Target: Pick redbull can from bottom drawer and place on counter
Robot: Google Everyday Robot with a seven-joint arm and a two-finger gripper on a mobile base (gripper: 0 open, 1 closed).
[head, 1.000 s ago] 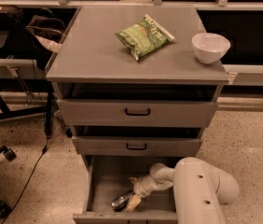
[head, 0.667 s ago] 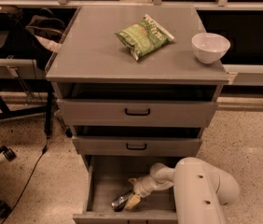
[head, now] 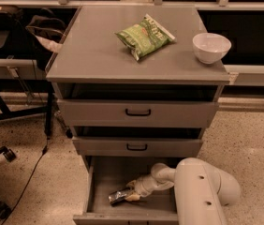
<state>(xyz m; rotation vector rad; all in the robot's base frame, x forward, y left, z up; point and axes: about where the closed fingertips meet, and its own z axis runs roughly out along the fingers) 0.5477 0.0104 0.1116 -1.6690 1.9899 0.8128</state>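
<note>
The bottom drawer (head: 101, 179) is pulled open, showing its grey floor. The redbull can (head: 118, 197) lies on its side on that floor, near the front left, silver and shiny. My gripper (head: 132, 194) reaches down into the drawer from the right and sits at the can's right end, touching it. My white arm (head: 200, 191) comes in from the lower right and hides the drawer's right part. The counter (head: 94, 50) is the grey cabinet top above.
A green chip bag (head: 143, 35) lies on the counter's middle and a white bowl (head: 211, 47) at its right edge. Two shallower drawers with black handles (head: 137, 112) stick out slightly. A chair base (head: 1, 158) and cable lie on the floor at left.
</note>
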